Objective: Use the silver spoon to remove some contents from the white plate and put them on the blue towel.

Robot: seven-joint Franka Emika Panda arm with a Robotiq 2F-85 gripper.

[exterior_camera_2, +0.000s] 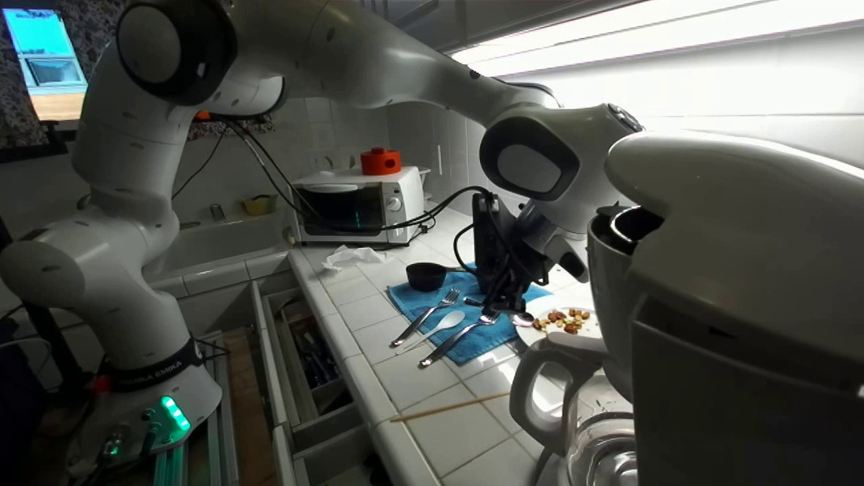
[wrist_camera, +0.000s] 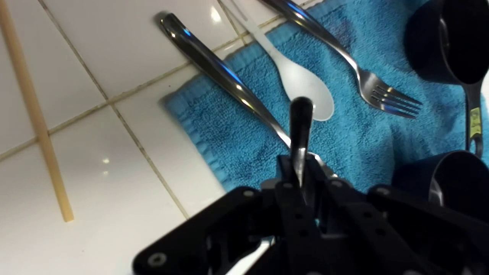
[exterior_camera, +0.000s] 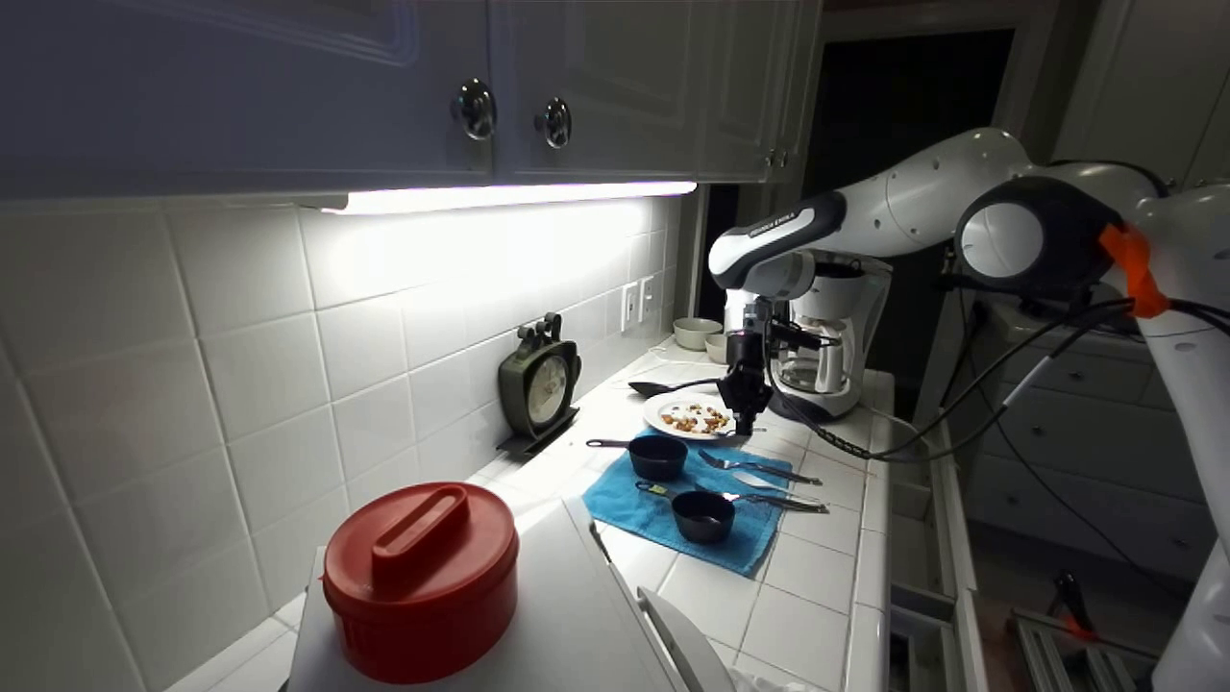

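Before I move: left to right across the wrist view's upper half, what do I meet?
Wooden stick, silver utensil partly hidden by the gripper, white spoon, fork, dark cup. The blue towel lies under several of these, so I give it no place.

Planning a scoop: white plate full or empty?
Neither full nor empty: both exterior views show small brownish bits on the white plate, with bare white surface beside them.
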